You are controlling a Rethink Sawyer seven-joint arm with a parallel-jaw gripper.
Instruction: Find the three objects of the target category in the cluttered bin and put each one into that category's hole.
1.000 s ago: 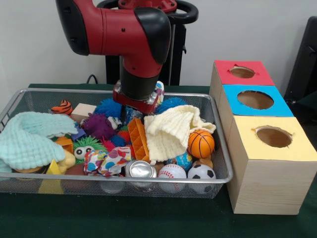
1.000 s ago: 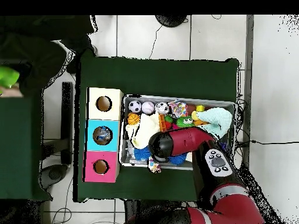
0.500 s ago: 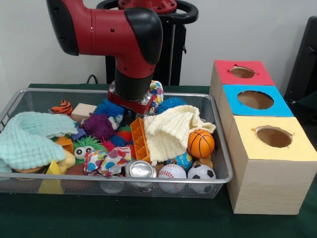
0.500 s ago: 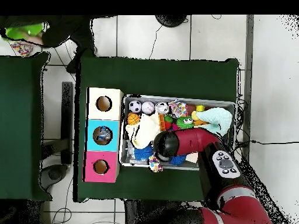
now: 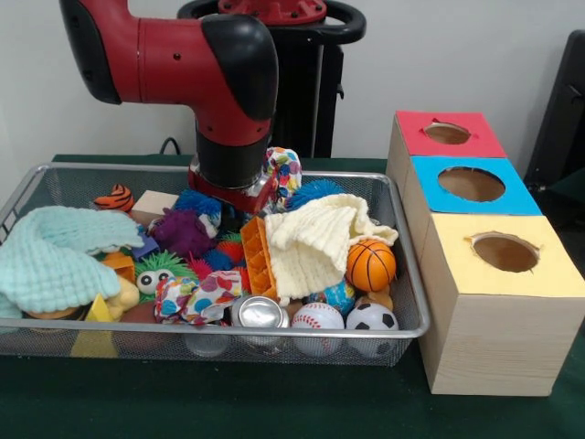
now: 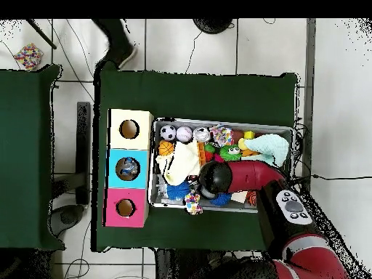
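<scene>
A multicoloured patterned cloth [image 5: 285, 171] hangs at the far rim of the wire bin [image 5: 402, 274], beside the arm's wrist; whether the claw [image 5: 239, 203] grips it cannot be told. Right of the bin stands the three-hole box [image 5: 475, 283] on the green desk [image 5: 274, 402].

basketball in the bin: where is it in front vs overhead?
Front view: basketball at the bin's right side, beside the cream cloth, nearest the yellow box.
Overhead view: basketball at the bin's left end, just below the soccer ball.
Shared landmark: the yellow box.
</scene>
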